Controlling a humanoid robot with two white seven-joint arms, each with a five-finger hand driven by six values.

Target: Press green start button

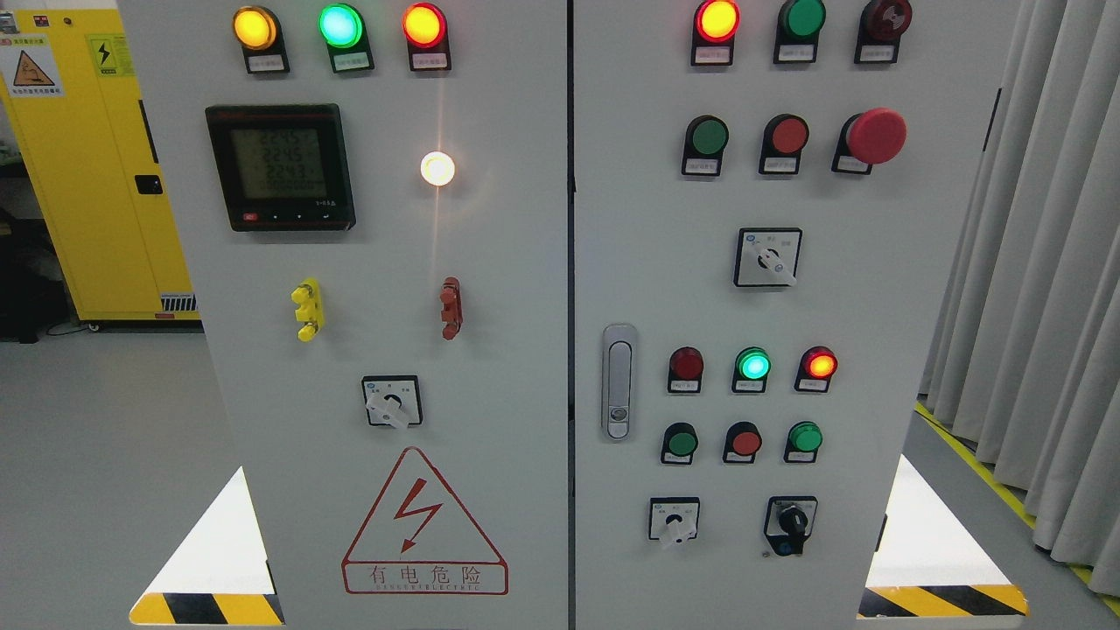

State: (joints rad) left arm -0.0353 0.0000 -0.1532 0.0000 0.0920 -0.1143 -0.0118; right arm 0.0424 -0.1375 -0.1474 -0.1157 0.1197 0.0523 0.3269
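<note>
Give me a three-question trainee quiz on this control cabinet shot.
1. True or false: the round green indicator lamp in the left door's top row is lit.
2. Which sits right of the red mushroom-head stop button: A) grey curtain B) yellow cabinet?
3. Fill in: the black digital meter is on the ___ door.

Key: 1 true; 2 A; 3 left.

I see nothing of my own body from the head camera at this moment: no left arm at the lower left, no right arm at the lower right, and no wrist, hand or finger along the bottom edge, so I cannot tell pose or finger state for either side
</note>
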